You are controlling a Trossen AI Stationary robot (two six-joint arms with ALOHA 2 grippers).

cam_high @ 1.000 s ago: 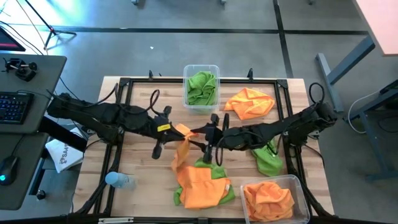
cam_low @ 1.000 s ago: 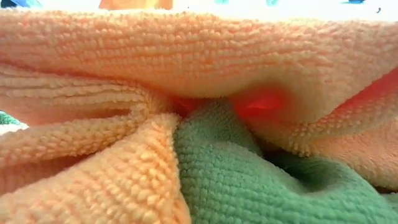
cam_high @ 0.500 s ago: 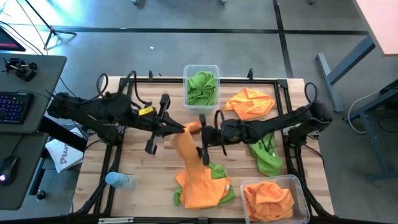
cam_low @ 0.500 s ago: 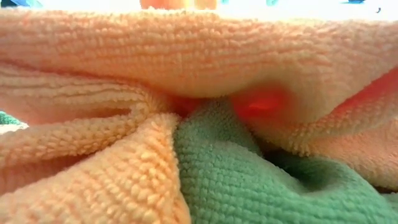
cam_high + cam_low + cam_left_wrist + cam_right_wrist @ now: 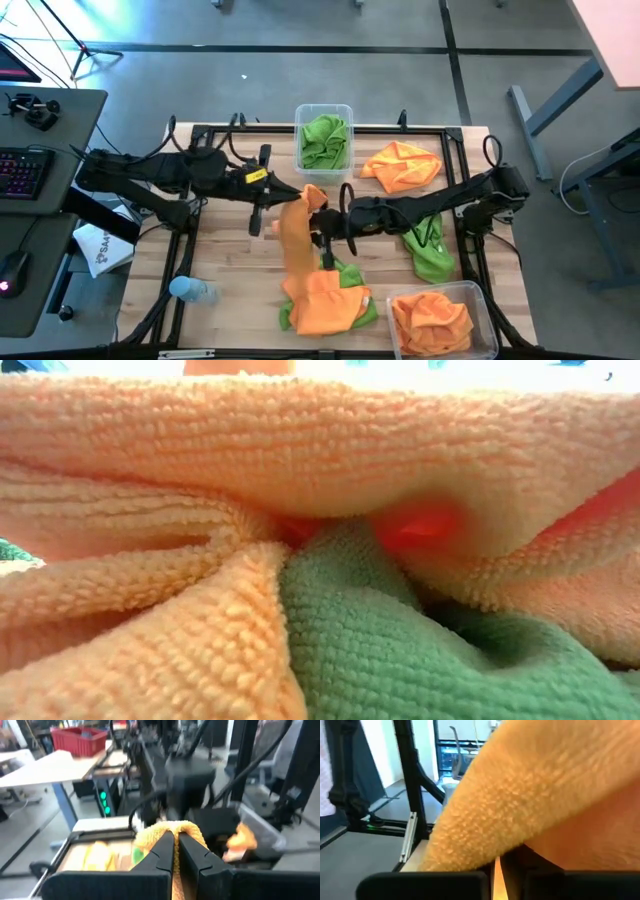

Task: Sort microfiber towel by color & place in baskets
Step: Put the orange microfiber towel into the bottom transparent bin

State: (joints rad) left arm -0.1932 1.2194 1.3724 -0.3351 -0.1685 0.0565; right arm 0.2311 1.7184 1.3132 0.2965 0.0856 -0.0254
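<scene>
High view: the left gripper (image 5: 281,206) is clamped on the top of an orange towel (image 5: 296,240), which hangs lifted above the mixed pile (image 5: 325,300) at the near edge of the counter (image 5: 225,270). A second ago the right gripper (image 5: 322,222) stood wide apart beside the cloth; it has now closed onto it, so both arms hold it. Judgement: a handover toward the near-right basket (image 5: 478,300) of orange cloths is under way. The far basket (image 5: 340,112) holds green.

Low view: orange and green pile fills the picture; unchanged.

Left wrist view: fingers (image 5: 162,851) together on orange cloth; workshop benches and a red crate (image 5: 80,741) beyond.

Right wrist view: orange cloth covers the fingers.
</scene>
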